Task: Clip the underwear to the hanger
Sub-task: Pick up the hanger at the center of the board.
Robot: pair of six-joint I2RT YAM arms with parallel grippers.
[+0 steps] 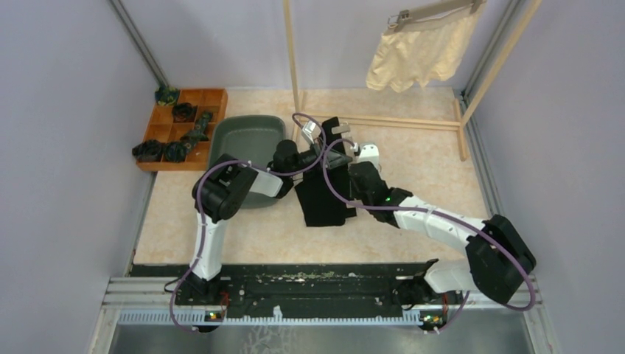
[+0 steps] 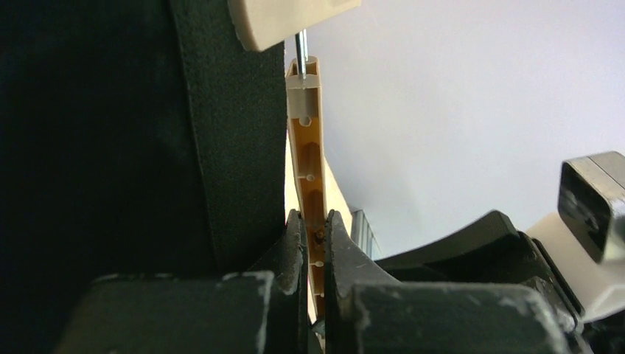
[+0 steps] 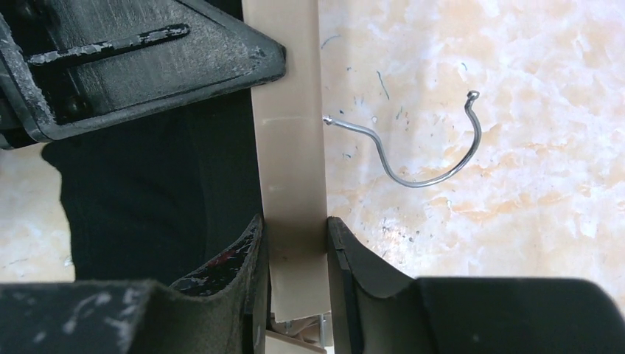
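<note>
Carrying everything: beige marbled counter [image 1: 435, 169], with a wooden rack [image 1: 291, 51] standing at its far side.
Black underwear [image 1: 324, 203]: plain soft boxer shorts at mid-counter, just right of the tub, waistband up against the held hanger.
Cream-yellow underwear [image 1: 420, 55]: pale boxer shorts hanging from a second hanger [image 1: 431, 12] at top right, well apart from the arms.
Tub [image 1: 247, 136]: grey-green plastic, rectangular, behind the left arm.
Tray [image 1: 208, 96]: wooden, divided into compartments, dark items inside, left of the tub.
Beige plastic hanger [image 3: 291, 169]: flat bar held between both arms, thin wire hook [image 3: 420, 184] curving out to its side.
Left fingers [image 2: 295, 251]: pinched on the hanger's thin edge.
Right fingers [image 3: 340, 258]: opening around the hanger's flat bar.
</note>
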